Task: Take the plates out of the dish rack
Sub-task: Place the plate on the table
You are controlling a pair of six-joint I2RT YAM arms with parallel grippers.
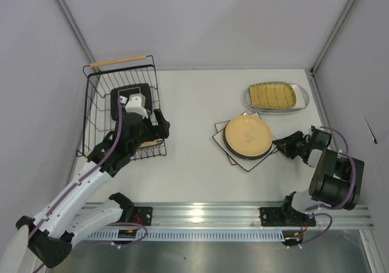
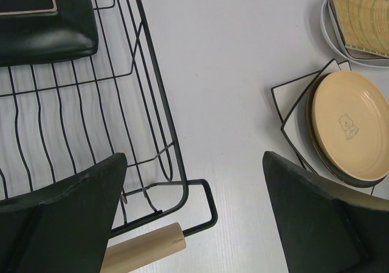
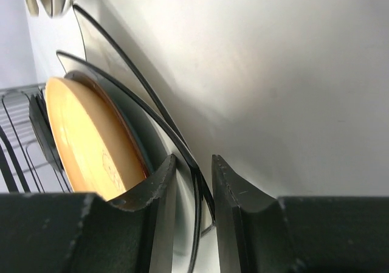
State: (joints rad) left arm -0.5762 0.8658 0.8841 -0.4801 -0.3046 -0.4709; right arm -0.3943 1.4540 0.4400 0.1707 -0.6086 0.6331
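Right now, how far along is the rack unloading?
Mostly done: the mustard ribbed plate and tan plate top two stacks on the table. In hand: the right fingers pinch the rim of a white square plate under the tan stack. Remaining: one dark square plate sits in the dish rack, near the open left fingers.

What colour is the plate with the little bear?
The bear plate is tan yellow, clearest in the left wrist view.

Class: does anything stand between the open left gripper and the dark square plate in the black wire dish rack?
Nothing visible does: the left gripper hovers over the dish rack's near corner, the dark square plate uncovered beyond.
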